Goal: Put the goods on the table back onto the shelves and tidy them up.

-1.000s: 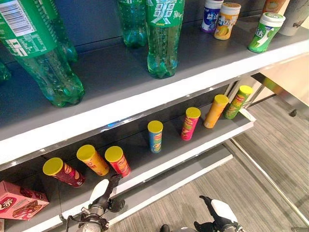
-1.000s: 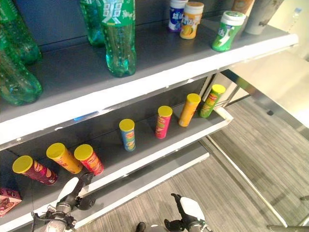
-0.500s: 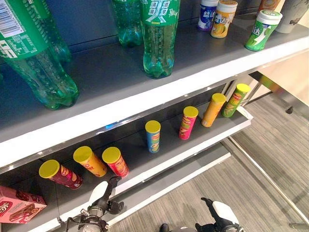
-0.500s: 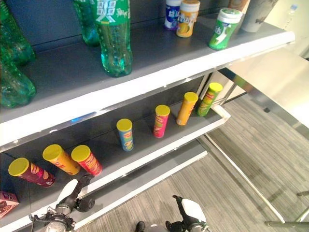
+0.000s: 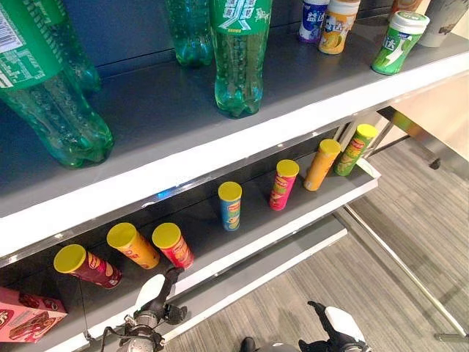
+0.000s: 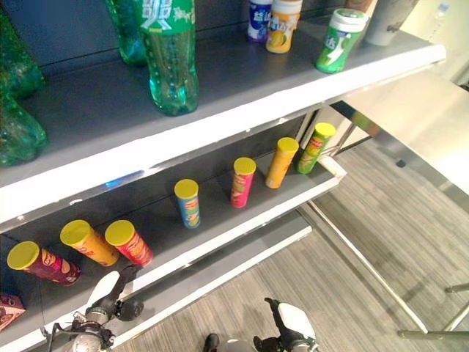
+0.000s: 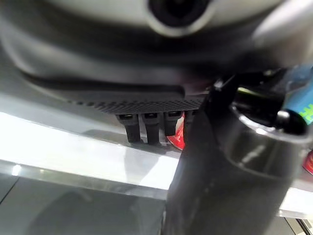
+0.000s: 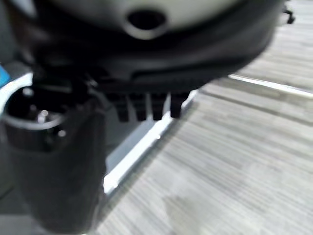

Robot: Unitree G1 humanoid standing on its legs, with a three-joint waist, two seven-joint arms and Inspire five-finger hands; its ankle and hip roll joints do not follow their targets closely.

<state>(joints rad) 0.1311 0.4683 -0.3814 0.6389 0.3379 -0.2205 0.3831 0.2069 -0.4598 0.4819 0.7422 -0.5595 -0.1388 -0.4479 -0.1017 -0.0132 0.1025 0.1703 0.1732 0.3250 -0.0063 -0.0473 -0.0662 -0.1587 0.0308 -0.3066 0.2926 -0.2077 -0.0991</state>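
Chip cans with yellow lids line the lower shelf [image 5: 293, 224]. A maroon can [image 5: 86, 265], an orange can [image 5: 132, 245] and a red can [image 5: 172, 245] lean at the left. Standing further right are a blue can [image 5: 230, 206], a pink can [image 5: 282, 185], an orange can [image 5: 322, 164] and a green can [image 5: 355, 149]. My left hand [image 5: 154, 293] is at the shelf's front edge just in front of the red can, fingers [image 7: 146, 129] relaxed and holding nothing. My right hand [image 5: 333, 330] hangs low over the floor, its fingers [image 8: 146, 105] straight and holding nothing.
The upper shelf [image 5: 293, 125] carries big green bottles [image 5: 238, 55] and small jars [image 5: 329, 26], with a green tub [image 5: 396, 42] at its right end. A pink box [image 5: 26, 323] lies at the lower shelf's left end. Grey striped floor [image 5: 410, 249] spreads to the right, crossed by a metal rail [image 5: 396, 264].
The whole picture has drifted a little up and to the left, so the camera moved. Both hands keep the same pose and nothing on the shelves has moved.
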